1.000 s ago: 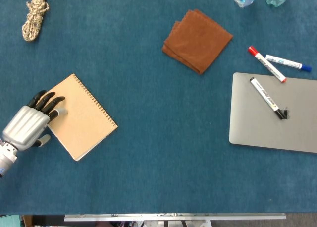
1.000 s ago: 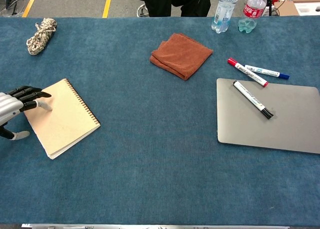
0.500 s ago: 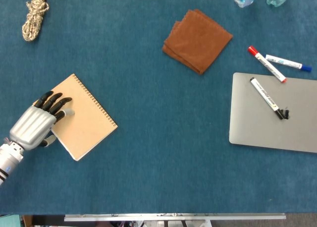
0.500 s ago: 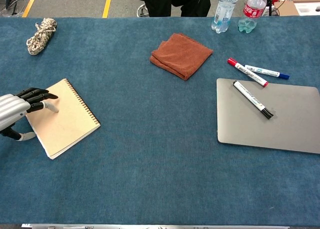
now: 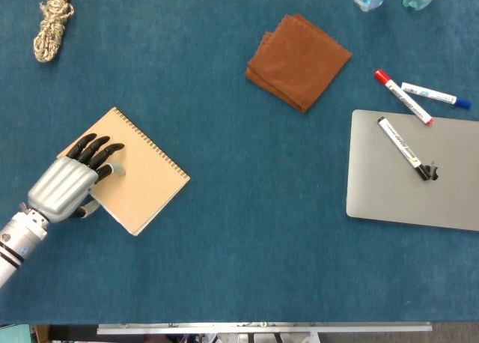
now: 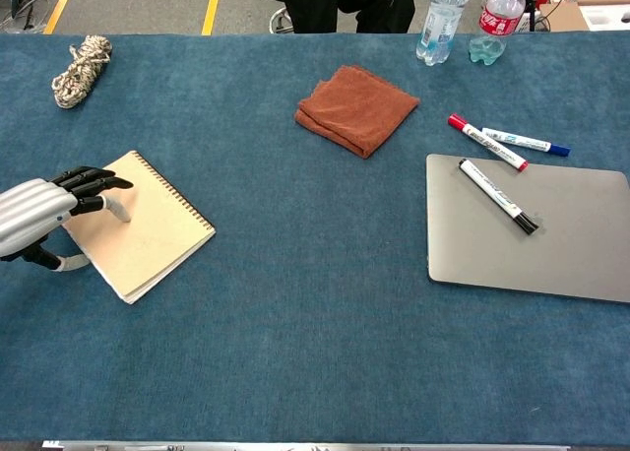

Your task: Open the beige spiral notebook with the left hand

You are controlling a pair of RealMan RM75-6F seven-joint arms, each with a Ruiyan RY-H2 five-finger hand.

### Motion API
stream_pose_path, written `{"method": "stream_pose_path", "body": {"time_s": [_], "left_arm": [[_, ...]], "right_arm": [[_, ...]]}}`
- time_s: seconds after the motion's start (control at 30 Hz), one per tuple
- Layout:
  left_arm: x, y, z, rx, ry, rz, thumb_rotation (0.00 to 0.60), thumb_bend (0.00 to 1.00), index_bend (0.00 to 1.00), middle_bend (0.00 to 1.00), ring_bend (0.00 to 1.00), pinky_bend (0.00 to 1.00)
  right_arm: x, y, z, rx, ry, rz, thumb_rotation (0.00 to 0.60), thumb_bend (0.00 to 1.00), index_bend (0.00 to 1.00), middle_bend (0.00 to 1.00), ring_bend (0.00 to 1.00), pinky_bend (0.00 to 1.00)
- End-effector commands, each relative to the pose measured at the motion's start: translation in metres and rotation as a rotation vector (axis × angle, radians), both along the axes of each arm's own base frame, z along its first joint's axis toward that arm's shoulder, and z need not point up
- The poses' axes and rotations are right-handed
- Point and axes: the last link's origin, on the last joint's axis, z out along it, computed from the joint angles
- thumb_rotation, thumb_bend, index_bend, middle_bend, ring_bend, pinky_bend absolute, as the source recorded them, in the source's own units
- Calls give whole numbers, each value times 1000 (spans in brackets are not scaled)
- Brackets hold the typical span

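Observation:
The beige spiral notebook [image 5: 148,180] [image 6: 159,232] lies closed and flat on the blue table, turned diagonally, with its spiral along the upper right edge. My left hand [image 5: 66,187] [image 6: 37,215] rests on the notebook's left part. Its dark fingers [image 5: 97,150] are spread on the cover and the thumb sits at the notebook's lower left edge. No page or cover is lifted. My right hand shows in neither view.
A coiled rope [image 5: 51,21] lies at the far left. A folded brown cloth [image 5: 298,60] is at the back centre. On the right sits a grey laptop [image 5: 419,186] with a marker [image 5: 403,148] on it, two more markers [image 5: 404,96] behind it, and bottles [image 6: 441,18] at the far edge.
My left hand has moved right and slightly forward, and the notebook has slid to the right under it. The cover stays closed.

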Motion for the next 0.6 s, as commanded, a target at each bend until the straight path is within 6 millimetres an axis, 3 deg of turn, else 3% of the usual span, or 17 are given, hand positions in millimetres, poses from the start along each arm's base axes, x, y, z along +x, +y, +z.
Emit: {"method": "stream_pose_path", "body": {"time_s": [0.03, 0.2, 0.6], "left_arm": [[4, 2, -1, -2, -30, 5, 600, 201, 340, 104, 0, 3], [11, 5, -5, -18, -81, 26, 600, 201, 413, 116, 0, 3], [30, 12, -13, -54, -234, 88, 600, 228, 470, 149, 0, 2]], "right_arm": [[0, 0, 0, -3, -1, 1, 600, 151, 138, 201, 99, 178], [-1, 1, 1, -7, -3, 0, 600, 151, 138, 201, 99, 178], [-1, 2, 3, -22, -7, 6, 600, 151, 138, 201, 99, 178]]}}
